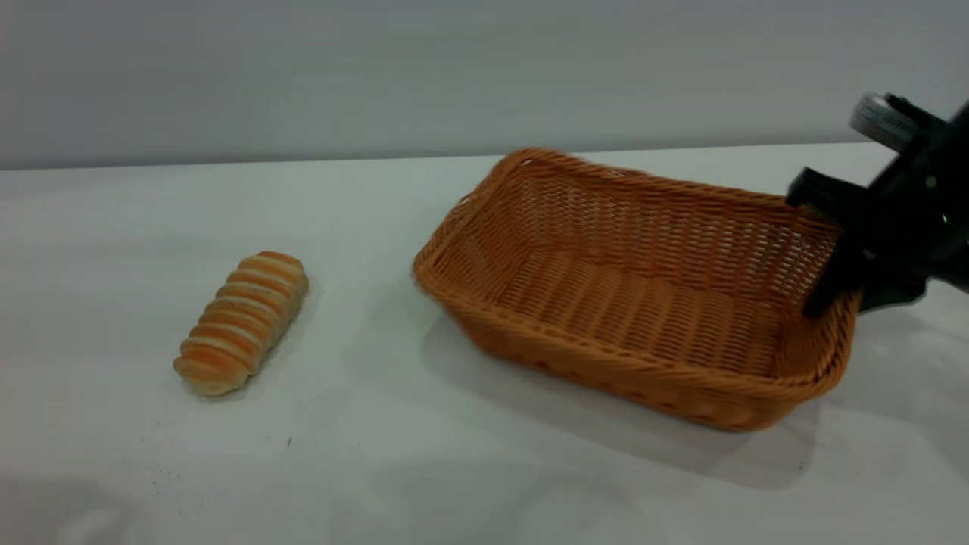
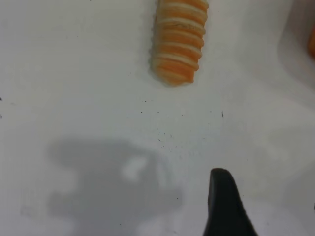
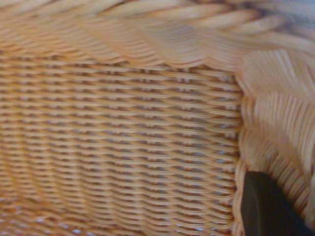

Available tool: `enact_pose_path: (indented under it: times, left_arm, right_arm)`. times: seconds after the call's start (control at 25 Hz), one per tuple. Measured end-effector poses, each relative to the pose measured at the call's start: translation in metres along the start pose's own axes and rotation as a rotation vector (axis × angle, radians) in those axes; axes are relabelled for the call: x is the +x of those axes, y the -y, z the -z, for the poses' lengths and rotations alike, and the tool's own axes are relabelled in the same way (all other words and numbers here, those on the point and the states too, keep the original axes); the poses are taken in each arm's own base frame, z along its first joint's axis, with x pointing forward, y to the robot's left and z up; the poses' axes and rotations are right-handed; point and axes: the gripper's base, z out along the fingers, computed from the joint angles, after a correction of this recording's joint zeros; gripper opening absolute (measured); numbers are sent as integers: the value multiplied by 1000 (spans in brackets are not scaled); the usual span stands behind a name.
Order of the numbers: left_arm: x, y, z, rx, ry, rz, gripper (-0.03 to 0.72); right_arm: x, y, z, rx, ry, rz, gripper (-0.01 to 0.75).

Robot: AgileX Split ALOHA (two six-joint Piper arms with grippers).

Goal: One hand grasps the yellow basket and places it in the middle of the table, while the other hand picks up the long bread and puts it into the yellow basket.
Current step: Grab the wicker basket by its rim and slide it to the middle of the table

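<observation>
Right gripper (image 1: 836, 291) clamped on basket (image 1: 643, 303) rim, placement underway. Bread (image 1: 244, 322) untouched on table (image 1: 151, 227). Left gripper (image 2: 224, 206) near bread; grip state undeterminable.

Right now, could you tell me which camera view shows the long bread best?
The exterior view: the long bread lies whole on the table. The left wrist view cuts it off at the frame edge; the right wrist view shows none of it.

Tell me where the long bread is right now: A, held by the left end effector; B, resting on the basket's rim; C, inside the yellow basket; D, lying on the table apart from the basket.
D: the long bread lies on the bare table, clear of the yellow basket, and no end effector touches it.
</observation>
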Motion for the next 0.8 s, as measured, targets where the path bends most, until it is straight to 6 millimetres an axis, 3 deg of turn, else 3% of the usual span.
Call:
enact_pose_path:
  times: [0.24,0.44,0.8]
  left_arm:
    - [1,0,0,-1,-9,0,478]
    - [2,0,0,-3,-23,0,478]
    - [2,0,0,-4,-24,0,478]
  right_arm:
    - [0,-38,8,-86,-110,196,90]
    - [20,-66,-2,-100,-137,298,90]
    - [23,-70,-16,-69,-75,425,119]
